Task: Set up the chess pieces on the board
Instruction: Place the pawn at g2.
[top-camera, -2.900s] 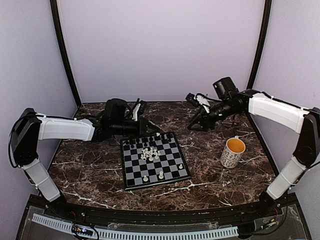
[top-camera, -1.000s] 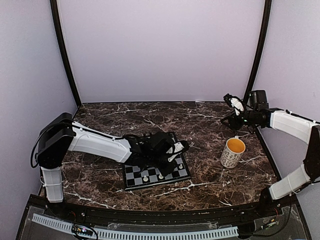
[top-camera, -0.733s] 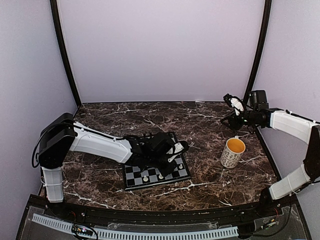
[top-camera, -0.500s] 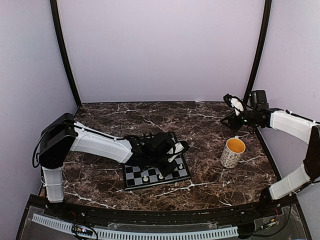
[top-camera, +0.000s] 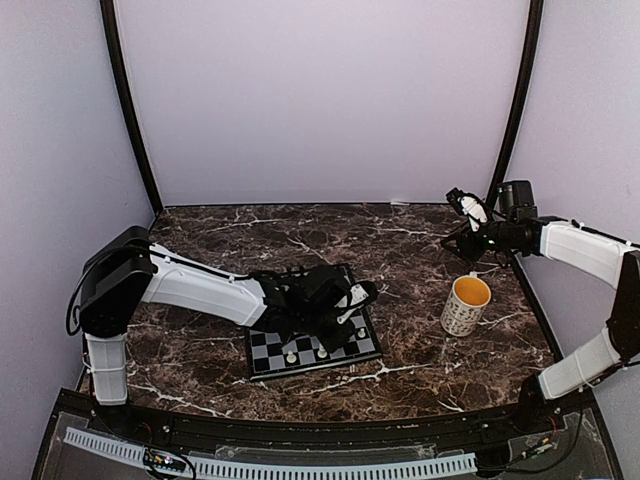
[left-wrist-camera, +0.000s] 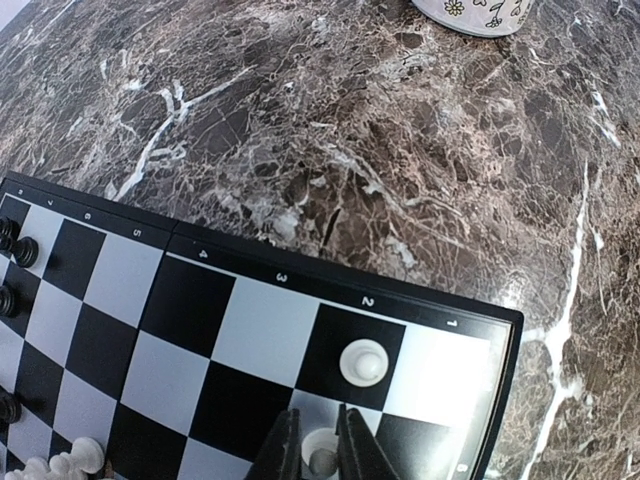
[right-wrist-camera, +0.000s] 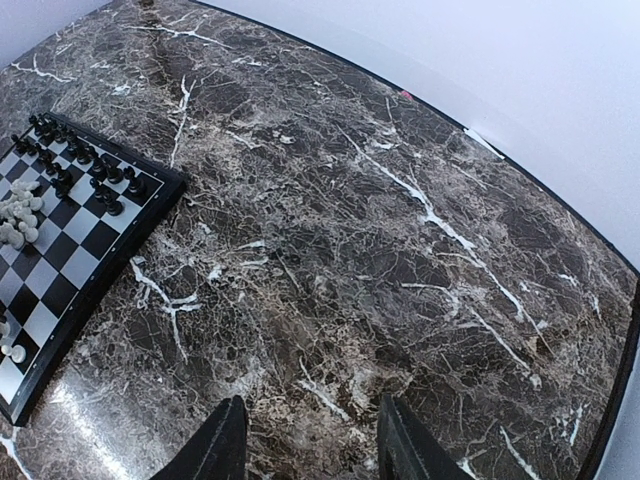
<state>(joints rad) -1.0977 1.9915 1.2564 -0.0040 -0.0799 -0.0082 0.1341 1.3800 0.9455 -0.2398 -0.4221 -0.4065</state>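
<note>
Currently: placing step. One small white plastic pawn is apparently set on the black-and-white chequered board, lower centre of frame, closely flanked by left gripper jaws; whether it is gripped cannot be told. Right gripper jaws are held apart, empty. A straight lift-off is called for.

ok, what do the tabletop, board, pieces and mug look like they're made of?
Tabletop: dark brown marble or a marble-look laminate, with white veins and a glossy sheen; can't tell which.
Board: probably plastic, with smooth printed squares and a raised black rim.
Pieces: likely moulded plastic; the white ones look glossy.
Mug: looks like glazed ceramic, white with a floral print, yellow inside.
</note>
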